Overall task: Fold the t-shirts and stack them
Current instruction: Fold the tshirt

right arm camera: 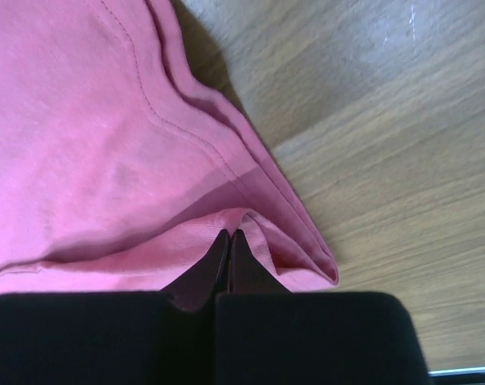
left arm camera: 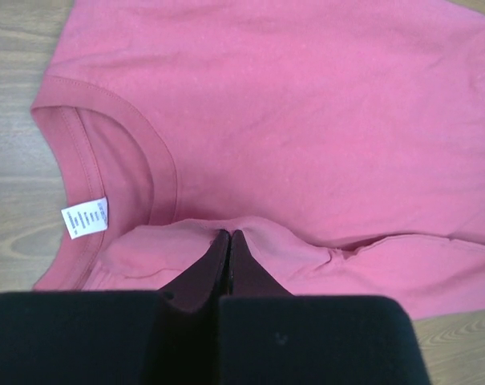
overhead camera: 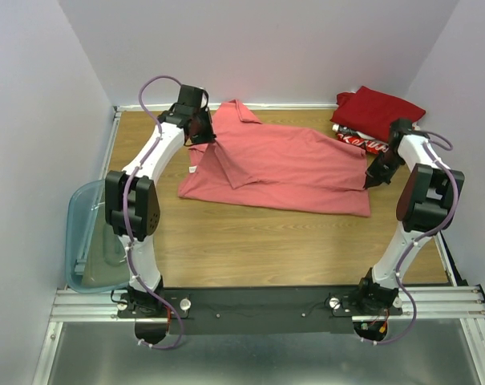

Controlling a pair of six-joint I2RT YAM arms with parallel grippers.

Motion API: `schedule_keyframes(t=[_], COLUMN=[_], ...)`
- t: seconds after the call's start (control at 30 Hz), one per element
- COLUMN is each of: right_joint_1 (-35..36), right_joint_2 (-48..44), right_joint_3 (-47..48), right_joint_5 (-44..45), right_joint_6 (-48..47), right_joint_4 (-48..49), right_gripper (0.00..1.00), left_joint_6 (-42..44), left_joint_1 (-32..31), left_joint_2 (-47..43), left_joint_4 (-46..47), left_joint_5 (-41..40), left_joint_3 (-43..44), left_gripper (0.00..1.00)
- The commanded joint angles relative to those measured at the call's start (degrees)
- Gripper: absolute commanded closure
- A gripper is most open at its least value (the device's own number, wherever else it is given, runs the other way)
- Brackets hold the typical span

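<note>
Up close, the left gripper (left arm camera: 228,234) has its jaws pressed together on a raised pinch of the salmon-pink t-shirt (left arm camera: 290,104), just below the round neckband (left arm camera: 158,172), where a white label (left arm camera: 84,217) is sewn inside. The right gripper (right arm camera: 229,234) is likewise closed tight, its tips nipping a fold of the same shirt beside the stitched hem (right arm camera: 198,120), with bare wood to the right of the cloth edge.

Seen from above, the pink shirt lies spread across the far half of the table (overhead camera: 250,249), partly folded, with one flap turned over on its left part and a pointed end toward the far side. The left arm (overhead camera: 150,156) reaches to the shirt's far left corner, the right arm (overhead camera: 422,160) to its right edge.

Beyond the right gripper, in the far right corner, the dark red t-shirt (overhead camera: 382,108) lies bunched, and the red t-shirt with white print (overhead camera: 361,141) shows at its near edge, just beside the pink one's right end. A translucent blue-grey bin (overhead camera: 86,233) sits at the table's left edge, beside the left arm, well apart from the shirts
</note>
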Motion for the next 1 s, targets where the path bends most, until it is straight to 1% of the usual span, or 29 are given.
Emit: schedule_keyframes(t=[0.0,0.2,0.47,0.5,0.53,0.57,0.6,0.63,0.67,0.7,0.77,0.9,0.93,0.97], right_joint_1=[-0.72,-0.81,-0.81,-0.81,-0.81,-0.81,-0.81,-0.81,-0.81,-0.81,-0.81,-0.81,-0.9,-0.81], right_joint_2=[2.12,3.26,4.14,4.23,4.23,4.06,3.88,3.18,2.65,2.04,0.55,-3.93,-5.94,-6.75], right_joint_3=[2.44,3.15,4.2,4.46,5.08,5.43,5.69,6.31,6.49,6.58,6.14,1.49,-1.31,-2.73], right_joint_5=[1.95,2.39,2.3,2.21,1.78,1.51,1.33,1.25,1.24,1.33,1.86,2.21,2.56,2.74], right_joint_6=[-1.15,-1.15,-1.24,-1.24,-1.42,-1.5,-1.59,-1.77,-1.77,-1.94,-2.38,-3.35,-3.7,-3.79], right_joint_4=[0.23,0.23,0.23,0.23,0.23,0.23,0.14,0.14,0.14,0.14,0.05,0.14,0.23,0.4], right_gripper=[0.99,1.0,0.99,0.98,0.87,0.76,0.61,0.34,0.26,0.22,0.16,0.15,0.15,0.15], left_joint_6=[1.43,1.17,0.37,0.37,0.2,0.11,-0.06,-0.07,0.11,0.28,0.9,0.9,0.55,0.46], left_joint_1=[0.66,1.01,1.27,1.27,1.45,1.53,1.62,1.71,1.71,1.71,1.71,1.71,1.71,1.71], left_joint_2=[2.17,4.81,6.04,6.22,6.39,6.48,6.4,6.13,5.87,5.69,4.38,0.52,-1.23,-2.03], left_joint_4=[-0.13,-0.66,-0.04,-0.13,-0.22,-0.22,-0.39,-0.57,-0.74,-0.83,-0.92,1.01,1.97,2.41], left_joint_5=[0.9,0.9,0.9,0.9,0.81,0.64,-0.23,-0.85,-2.25,-2.87,-3.84,-5.16,-5.43,-5.52], left_joint_3=[4.29,8.42,8.86,8.86,8.69,8.69,8.43,7.9,7.55,7.02,4.48,-3.42,-7.44,-9.31], left_gripper=[1.0,1.0,1.0,0.98,0.93,0.75,0.4,0.29,0.08,0.03,0.02,0.02,0.02,0.02])
